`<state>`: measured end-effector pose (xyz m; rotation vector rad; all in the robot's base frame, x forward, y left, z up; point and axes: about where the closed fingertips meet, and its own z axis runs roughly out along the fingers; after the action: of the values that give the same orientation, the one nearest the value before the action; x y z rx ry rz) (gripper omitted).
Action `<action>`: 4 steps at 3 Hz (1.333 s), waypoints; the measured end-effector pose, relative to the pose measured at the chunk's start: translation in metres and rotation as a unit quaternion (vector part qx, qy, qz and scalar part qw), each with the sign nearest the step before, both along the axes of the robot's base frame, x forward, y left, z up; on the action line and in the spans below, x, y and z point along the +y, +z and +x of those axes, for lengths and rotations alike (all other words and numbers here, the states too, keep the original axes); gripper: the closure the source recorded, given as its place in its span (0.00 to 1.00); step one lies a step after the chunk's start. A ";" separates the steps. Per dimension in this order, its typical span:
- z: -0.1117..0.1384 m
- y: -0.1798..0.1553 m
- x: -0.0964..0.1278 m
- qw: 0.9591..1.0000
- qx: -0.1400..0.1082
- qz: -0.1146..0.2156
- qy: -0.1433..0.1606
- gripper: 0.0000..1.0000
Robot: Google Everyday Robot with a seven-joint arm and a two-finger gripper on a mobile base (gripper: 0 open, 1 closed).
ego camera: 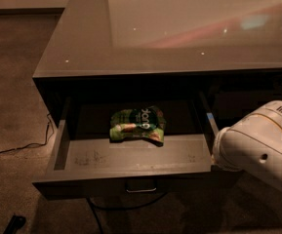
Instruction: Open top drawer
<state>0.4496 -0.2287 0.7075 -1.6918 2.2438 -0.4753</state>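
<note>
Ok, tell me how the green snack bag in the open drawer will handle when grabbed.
The green snack bag looks crumpled, so probably floppy and light. Its glossy film may be slippery, and it lies flat, so rolling seems unlikely. The end effector is out of sight beyond the white arm beside the top drawer.

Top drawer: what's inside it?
Top drawer holds a green snack bag. Its back is shadowed; the arm covers its right front corner. Tool out of view.
</note>
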 end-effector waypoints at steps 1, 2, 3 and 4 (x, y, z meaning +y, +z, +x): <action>-0.005 0.018 0.015 0.999 -0.038 0.009 0.025 0.12; -0.009 0.027 0.035 0.996 -0.063 0.009 0.054 0.00; -0.012 0.027 0.049 0.994 -0.077 0.011 0.076 0.17; -0.012 0.022 0.062 0.992 -0.086 0.014 0.095 0.41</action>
<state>0.4371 -0.1664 0.7297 -1.7567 1.9398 -0.5205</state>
